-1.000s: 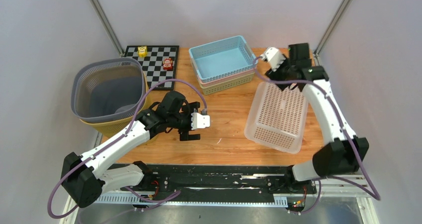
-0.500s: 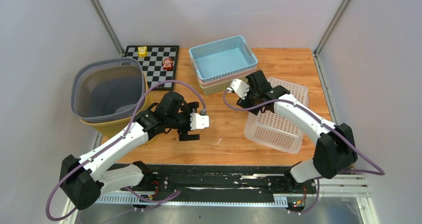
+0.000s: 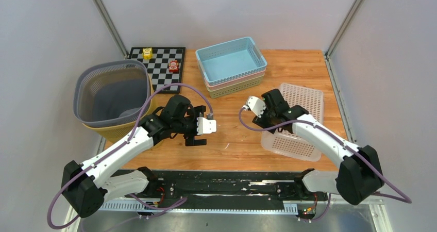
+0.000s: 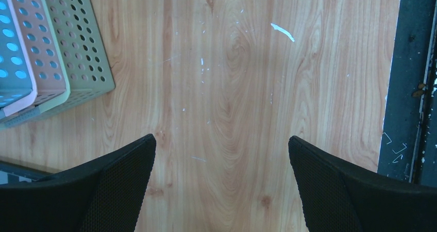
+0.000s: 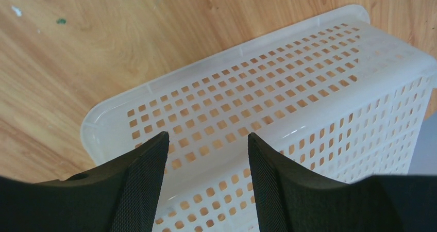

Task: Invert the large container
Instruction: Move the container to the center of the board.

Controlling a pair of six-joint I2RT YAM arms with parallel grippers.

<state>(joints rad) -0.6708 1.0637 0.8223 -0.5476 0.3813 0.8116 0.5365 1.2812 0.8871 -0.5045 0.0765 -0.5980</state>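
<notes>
Right pincer: the right gripper [image 5: 207, 139] has its jaws about half apart, set astride the near-left edge of the large white perforated plastic basket [image 3: 304, 95]; it is not clamped on that edge.
Basket position: it lies flat on the wooden table [image 3: 232, 134] at the right side. Its holed bottom seems to face up and its walls slope down to the wood.
Just changed: a second ago the basket already lay on the table, with the right arm stretched toward the back. Now the arm has swung to the near-left and the basket has stayed down on the table, shifted slightly right.
Meaning for task: the job looks unfinished; what comes next is probably to close the right jaws on the basket's edge.
Left pincer: the left gripper [image 4: 221, 144] stands fully open and empty over bare wood, unmoved.
Further out: a stack of blue, pink and olive trays [image 3: 232, 62] sits behind, well clear.
</notes>
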